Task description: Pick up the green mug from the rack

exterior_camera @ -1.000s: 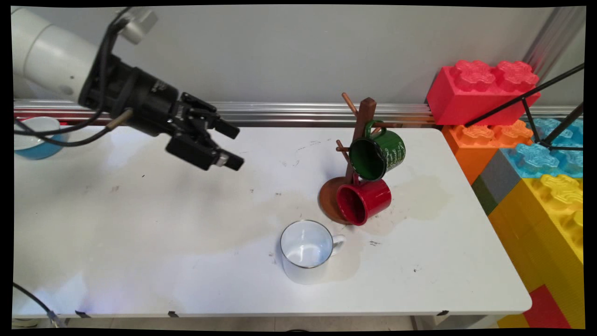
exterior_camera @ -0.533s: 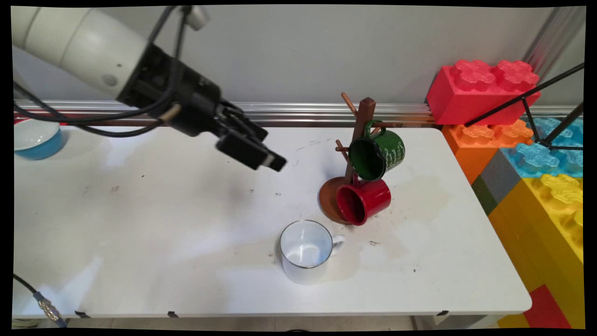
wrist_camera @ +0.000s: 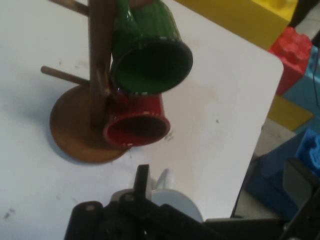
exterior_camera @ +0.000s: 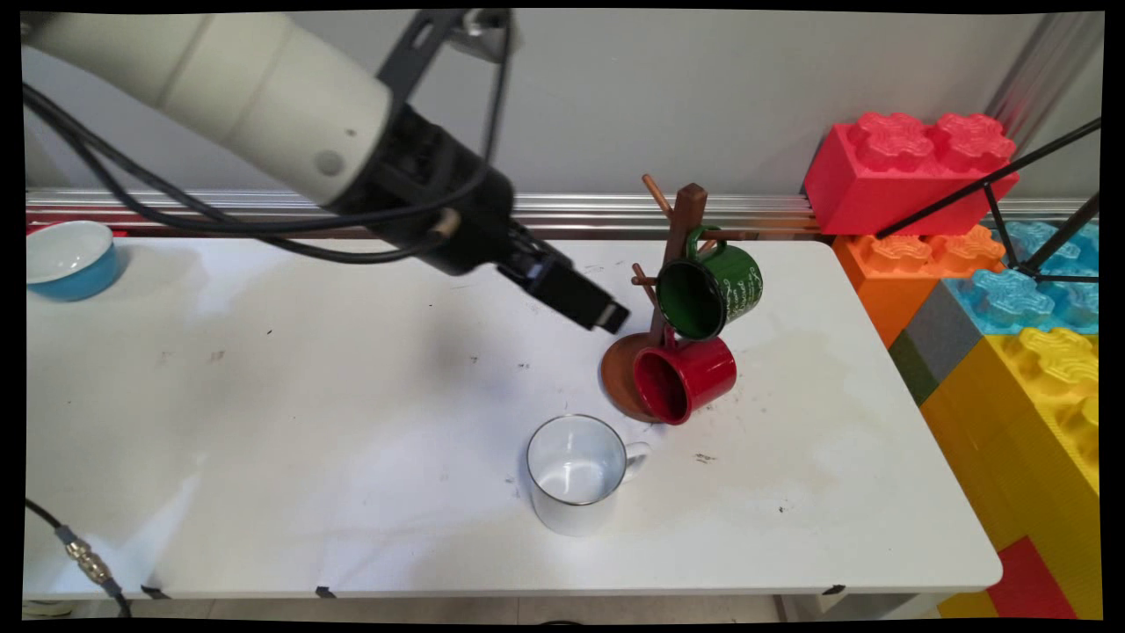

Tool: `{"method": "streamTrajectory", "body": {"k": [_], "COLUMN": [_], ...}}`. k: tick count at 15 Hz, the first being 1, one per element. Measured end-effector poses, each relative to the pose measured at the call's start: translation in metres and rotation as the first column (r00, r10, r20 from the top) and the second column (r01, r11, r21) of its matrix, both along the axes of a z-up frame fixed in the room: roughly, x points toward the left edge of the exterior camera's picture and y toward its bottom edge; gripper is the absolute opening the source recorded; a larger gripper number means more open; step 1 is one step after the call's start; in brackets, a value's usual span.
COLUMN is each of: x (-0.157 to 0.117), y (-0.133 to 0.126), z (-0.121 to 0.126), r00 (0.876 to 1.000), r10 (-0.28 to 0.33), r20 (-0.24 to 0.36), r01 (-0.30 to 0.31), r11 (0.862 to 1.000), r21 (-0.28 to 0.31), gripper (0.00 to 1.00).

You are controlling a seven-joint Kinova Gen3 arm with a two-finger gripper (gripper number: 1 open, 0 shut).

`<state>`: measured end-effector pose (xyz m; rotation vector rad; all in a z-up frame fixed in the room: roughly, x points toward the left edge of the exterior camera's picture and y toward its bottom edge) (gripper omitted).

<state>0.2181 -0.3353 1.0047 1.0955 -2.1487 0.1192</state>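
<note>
Your main view looks down across the white tabletop (exterior_camera: 264, 422) toward the wall; your hand view sits close on the shared wooden mug tree (exterior_camera: 681, 255) (wrist_camera: 97, 75).

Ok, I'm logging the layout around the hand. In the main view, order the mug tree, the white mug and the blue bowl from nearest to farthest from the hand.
1. Mug tree: just right of the hand, its base close under the fingertips.
2. White mug: nearer the table's front edge, below the hand in the picture.
3. Blue bowl: far off at the table's left end.

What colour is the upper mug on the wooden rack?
Green mug, with pale lettering on its side; clearest in the main view.
</note>
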Motion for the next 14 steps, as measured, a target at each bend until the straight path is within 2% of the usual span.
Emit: {"method": "streamTrajectory", "body": {"k": [6, 14], "x": [-0.035, -0.064], "y": [-0.01, -0.027], "z": [-0.017, -0.044], "r00": [0.995, 0.986], "r10": [0.092, 0.153], "r20": [-0.03, -0.069], "r01": [-0.091, -0.152], "r11": [0.996, 0.988], "r21": [0.023, 0.029], "gripper": [1.0, 1.0]}}
